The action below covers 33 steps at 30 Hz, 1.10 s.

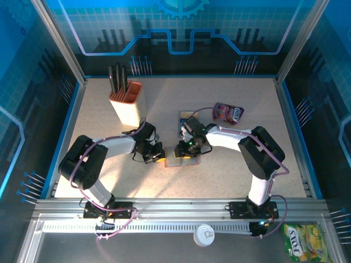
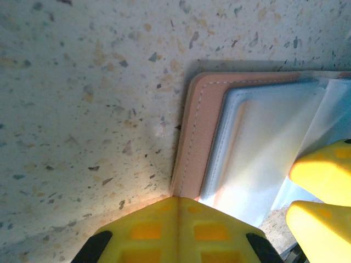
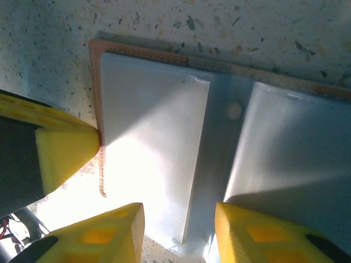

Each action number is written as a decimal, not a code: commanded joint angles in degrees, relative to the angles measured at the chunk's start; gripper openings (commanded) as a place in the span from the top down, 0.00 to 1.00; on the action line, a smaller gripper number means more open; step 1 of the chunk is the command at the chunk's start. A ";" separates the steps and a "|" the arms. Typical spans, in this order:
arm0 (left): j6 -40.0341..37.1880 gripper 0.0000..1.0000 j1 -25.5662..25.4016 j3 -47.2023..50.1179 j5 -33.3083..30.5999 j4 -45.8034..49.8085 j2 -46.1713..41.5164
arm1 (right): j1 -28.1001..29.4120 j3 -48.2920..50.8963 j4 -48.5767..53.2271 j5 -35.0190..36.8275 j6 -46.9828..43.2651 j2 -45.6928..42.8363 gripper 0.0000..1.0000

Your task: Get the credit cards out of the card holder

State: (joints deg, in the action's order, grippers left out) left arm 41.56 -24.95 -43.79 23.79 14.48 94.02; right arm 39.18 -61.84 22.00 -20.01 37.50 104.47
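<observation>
Card holder, open: edge was held down by closed left gripper; half-open, empty right gripper judged best lowered over one pocket.

Stitched leather card holder; speckled matt table.

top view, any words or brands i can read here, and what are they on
"FOX": on the green and yellow bag below the table's near right corner; any letters after that are too blurred to tell.
Purple-pink pouch: it has print, too small and blurred to read.
Card holder: no writing shows on its open pockets in the wrist views.
</observation>
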 commanded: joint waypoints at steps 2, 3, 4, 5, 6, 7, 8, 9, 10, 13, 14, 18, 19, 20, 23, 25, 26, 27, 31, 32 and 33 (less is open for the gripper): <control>-0.82 0.99 0.44 -1.42 -0.50 2.15 -0.90 | -0.42 -1.35 0.66 -1.69 -0.01 -2.00 0.60; -0.80 0.99 0.51 -1.45 -0.56 2.19 -0.87 | -0.33 -1.44 0.22 -2.14 0.19 -2.05 0.61; -0.87 0.99 0.47 -1.61 -0.58 2.30 -0.73 | -0.33 -1.50 -0.52 -2.88 0.37 -2.06 0.61; -0.91 0.99 0.44 -1.65 -0.52 2.31 -0.59 | -0.25 -1.52 -1.26 -3.63 0.60 -1.92 0.62; -0.84 0.99 0.45 -1.64 -0.50 2.27 -0.43 | -0.24 -1.63 -2.06 -4.76 0.86 -1.69 0.62; -0.87 1.00 0.43 -1.54 -0.42 2.09 -0.29 | -0.09 -1.77 -3.02 -5.79 1.16 -1.34 0.63; -0.87 0.99 0.44 -1.55 -0.41 2.04 -0.26 | 0.10 -1.87 -3.76 -6.68 1.37 -0.87 0.64; -0.87 0.99 0.47 -1.54 -0.46 2.04 -0.24 | 0.30 -2.24 -4.22 -7.34 1.67 -0.30 0.64; -0.88 0.99 0.43 -1.56 -0.41 2.03 -0.11 | 0.61 -2.62 -4.33 -7.54 1.79 0.38 0.64; -0.96 0.99 0.48 -1.49 -0.50 2.13 -0.06 | 1.32 -3.71 -4.18 -7.27 1.88 2.19 0.64; -1.04 0.99 0.48 -1.51 -0.57 2.22 -0.06 | 1.40 -3.90 -4.13 -6.94 1.96 2.62 0.64; -1.13 0.99 0.44 -1.24 -0.85 2.57 -0.33 | 1.38 -3.90 -3.51 -5.22 1.66 3.86 0.64; -1.18 0.99 0.50 -1.25 -0.85 2.57 -0.33 | 1.43 -3.94 -3.15 -4.86 1.41 4.16 0.64; -1.22 1.00 0.47 -1.21 -0.85 2.57 -0.33 | 1.40 -4.01 -2.82 -4.49 1.21 4.31 0.64; -1.22 0.99 0.45 -1.08 -0.93 2.66 -0.33 | 1.43 -3.99 -1.47 -3.02 0.49 4.39 0.64; -1.26 1.00 0.59 -1.09 -1.03 2.72 -0.41 | 1.34 -3.73 -0.54 -1.90 0.05 4.06 0.64; -1.27 0.99 0.52 -1.09 -1.03 2.79 -0.41 | 1.24 -3.51 -0.29 -1.53 -0.12 3.78 0.64; -1.31 1.00 0.56 -1.12 -1.04 2.83 -0.49 | 1.05 -3.22 -0.12 -1.22 -0.22 3.58 0.64; -1.41 0.99 0.60 -1.14 -1.09 3.16 -0.59 | 0.29 -1.59 -0.20 -1.06 -0.41 2.34 0.64; -1.48 0.99 0.61 -1.18 -1.12 3.26 -0.59 | 0.05 -1.30 -0.28 -1.17 -0.41 2.13 0.64; -1.48 1.00 0.64 -1.24 -1.20 3.36 -0.68 | -0.10 -1.01 -0.53 -1.34 -0.41 1.83 0.64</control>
State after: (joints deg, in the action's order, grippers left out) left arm 41.54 -24.88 -44.12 23.70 15.22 94.02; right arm 39.68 -64.38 19.46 -22.92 37.95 108.09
